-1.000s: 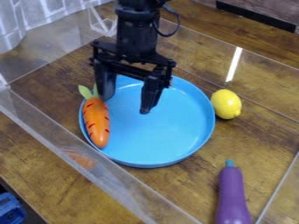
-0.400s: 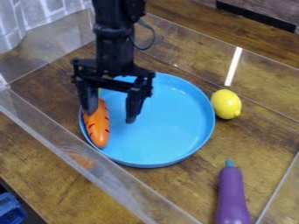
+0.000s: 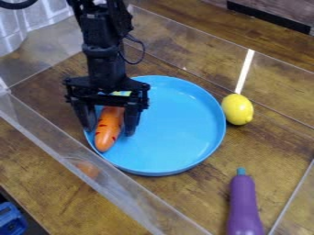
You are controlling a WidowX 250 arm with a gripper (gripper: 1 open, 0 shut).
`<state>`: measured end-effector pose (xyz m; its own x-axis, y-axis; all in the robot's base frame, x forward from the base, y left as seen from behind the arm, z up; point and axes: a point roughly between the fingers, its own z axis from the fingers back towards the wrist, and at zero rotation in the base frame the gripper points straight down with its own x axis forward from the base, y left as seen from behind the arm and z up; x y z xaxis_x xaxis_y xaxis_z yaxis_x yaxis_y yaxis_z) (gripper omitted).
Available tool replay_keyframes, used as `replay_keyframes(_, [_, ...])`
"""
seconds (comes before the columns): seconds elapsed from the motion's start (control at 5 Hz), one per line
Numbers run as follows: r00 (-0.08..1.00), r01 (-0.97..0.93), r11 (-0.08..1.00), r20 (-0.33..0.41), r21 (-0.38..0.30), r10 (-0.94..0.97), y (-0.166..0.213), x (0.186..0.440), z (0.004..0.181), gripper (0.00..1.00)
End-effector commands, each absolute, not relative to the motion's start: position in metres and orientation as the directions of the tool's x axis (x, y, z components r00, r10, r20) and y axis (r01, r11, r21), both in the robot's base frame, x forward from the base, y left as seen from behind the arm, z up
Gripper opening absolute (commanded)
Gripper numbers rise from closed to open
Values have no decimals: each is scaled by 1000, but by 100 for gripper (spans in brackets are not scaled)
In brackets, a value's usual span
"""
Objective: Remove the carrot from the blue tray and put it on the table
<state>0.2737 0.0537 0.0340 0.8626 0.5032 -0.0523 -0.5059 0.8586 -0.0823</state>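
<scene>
The orange carrot lies at the left inside the round blue tray, its green top hidden behind the gripper. My gripper points straight down over it and is open, one finger left of the carrot and the other finger right of it, so the carrot sits between them. The fingertips reach down near the tray floor. The dark wood-grain table surrounds the tray.
A yellow lemon rests on the table just right of the tray. A purple eggplant lies at the front right. Clear acrylic walls run along the left and front edges.
The gripper has moved left and down from over the tray's middle until its open fingers straddle the carrot. It also rolled slightly. The carrot has turned, its top end shifting right.
</scene>
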Motion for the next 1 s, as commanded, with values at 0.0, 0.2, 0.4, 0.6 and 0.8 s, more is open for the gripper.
replay_keyframes(0.0, [848,-529,843,-15,-103,530,65,277,36,100])
replay_keyframes(0.2, [844,-535,838,-12,-109,537,68,277,31,100])
replay_keyframes(0.4, [840,-539,834,-10,-113,542,70,277,26,100])
replay_keyframes(0.6, [839,-541,833,-5,-114,544,73,279,25,0])
replay_keyframes(0.8, [863,-499,858,14,-117,504,83,283,38,0])
